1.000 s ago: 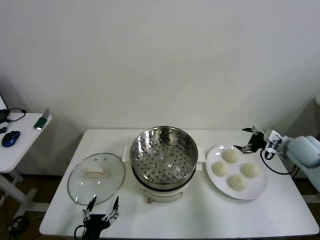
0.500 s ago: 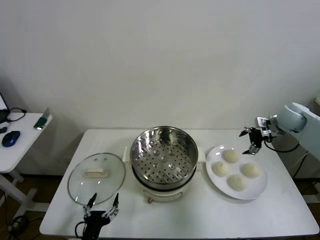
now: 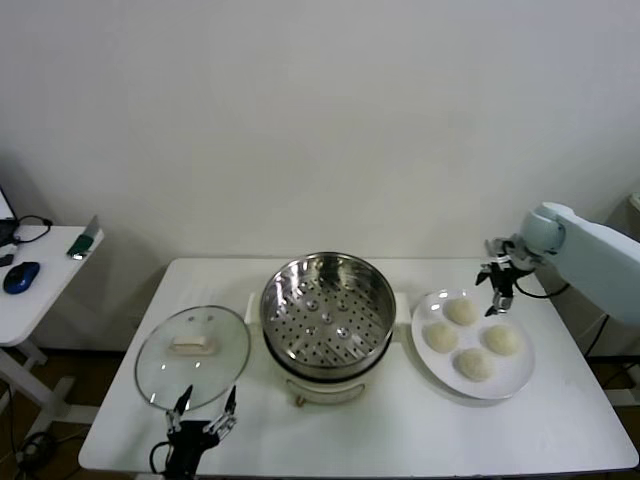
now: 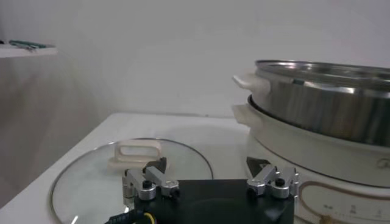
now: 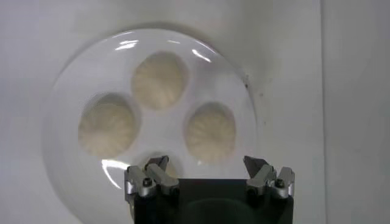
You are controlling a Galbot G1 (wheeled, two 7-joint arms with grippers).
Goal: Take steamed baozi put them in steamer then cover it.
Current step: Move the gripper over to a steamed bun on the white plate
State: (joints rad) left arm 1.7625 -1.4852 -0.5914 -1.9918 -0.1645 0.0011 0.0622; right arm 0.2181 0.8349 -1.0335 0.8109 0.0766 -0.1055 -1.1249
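Note:
Four off-white steamed baozi lie on a white plate [image 3: 517, 375] at the right, the farthest baozi [image 3: 461, 311] nearest my right gripper [image 3: 495, 290]. That gripper hangs open above the plate's far edge, holding nothing. In the right wrist view four baozi [image 5: 159, 80] show on the plate [image 5: 70, 88] beyond the open right gripper [image 5: 206, 164]. The steel steamer [image 3: 325, 315] stands mid-table, uncovered and with nothing on its perforated tray. The glass cover [image 3: 192, 345] lies flat to its left. My left gripper [image 3: 205, 412] waits open at the table's front edge, just before the cover [image 4: 91, 185] and beside the steamer [image 4: 323, 103].
A white side table [image 3: 40, 280] with a blue mouse [image 3: 21, 276] stands at the far left. The table's right edge runs close past the plate. A bare strip of table lies in front of the steamer and plate.
My right arm has swung in from the right edge and descended, bringing its gripper over the plate's far side. The left gripper has sunk slightly away from the front edge.

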